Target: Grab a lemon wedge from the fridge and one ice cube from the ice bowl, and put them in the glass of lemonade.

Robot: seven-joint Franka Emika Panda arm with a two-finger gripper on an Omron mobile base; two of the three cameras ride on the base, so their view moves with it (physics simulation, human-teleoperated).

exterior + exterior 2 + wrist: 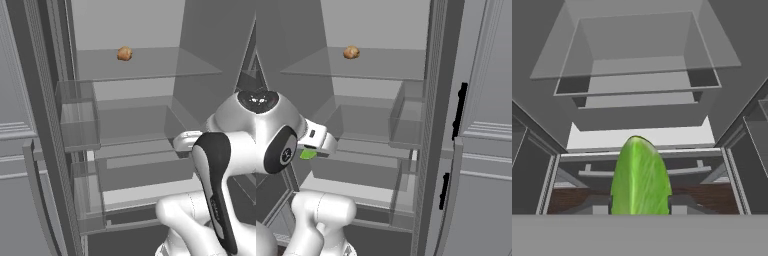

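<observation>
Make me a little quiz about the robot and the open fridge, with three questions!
1. True or false: the gripper is shut on the lemon wedge.
2. What sits on the top clear shelf of the fridge? A) a glass B) a round tan-brown lump C) a bowl
3. Fill in: in the right base view, the wedge at the robot's hand looks ____ in colour.

Key: 1 true. 2 B, the round tan-brown lump. 3 green.
</observation>
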